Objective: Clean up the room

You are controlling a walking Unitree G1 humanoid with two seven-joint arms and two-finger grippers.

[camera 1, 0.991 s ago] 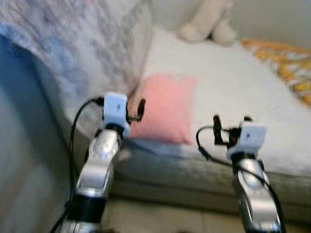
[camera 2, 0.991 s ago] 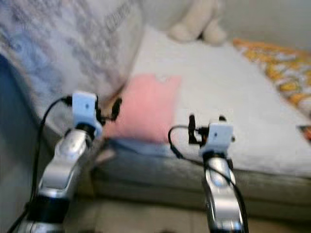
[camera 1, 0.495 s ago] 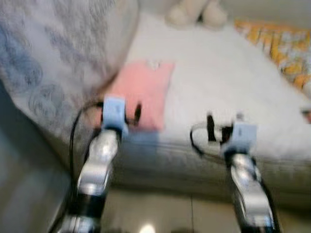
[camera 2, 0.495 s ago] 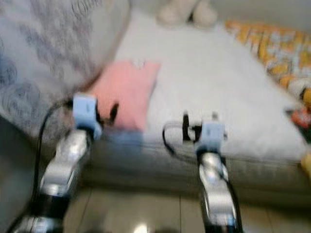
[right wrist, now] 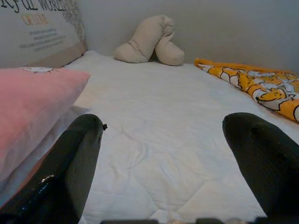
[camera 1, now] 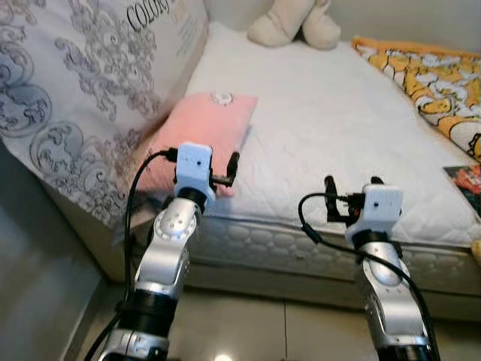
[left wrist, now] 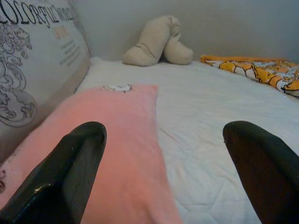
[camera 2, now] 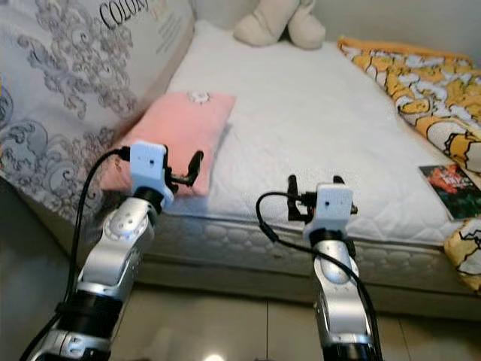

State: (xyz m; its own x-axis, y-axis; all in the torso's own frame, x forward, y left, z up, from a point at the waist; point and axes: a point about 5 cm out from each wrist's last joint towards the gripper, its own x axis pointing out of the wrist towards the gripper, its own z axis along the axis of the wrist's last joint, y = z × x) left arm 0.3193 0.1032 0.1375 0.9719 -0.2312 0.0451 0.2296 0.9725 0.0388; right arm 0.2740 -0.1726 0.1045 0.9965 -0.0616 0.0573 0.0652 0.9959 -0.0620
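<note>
Both jaws hang released: left gripper (camera 1: 231,171) at the pink pillow's (camera 1: 201,135) near edge, centre-left; right gripper (camera 1: 350,197) over bare mattress (camera 1: 331,128). My view has steadied after walking up, so I judge grasping comes next.

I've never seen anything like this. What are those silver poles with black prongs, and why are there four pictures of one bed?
Those are a walking robot's two arms. Each ends in a hand of two black fingers: the left hand hovers at the near end of a flat pink pillow, the right hand at the edge of the white quilted mattress. Both are open and hold nothing. Two pictures come from cameras in its head, two from its wrists, looking out between the fingers. Also on the bed: a beige stuffed toy, an orange patterned blanket, a large grey-patterned cushion and a small dark booklet.
</note>
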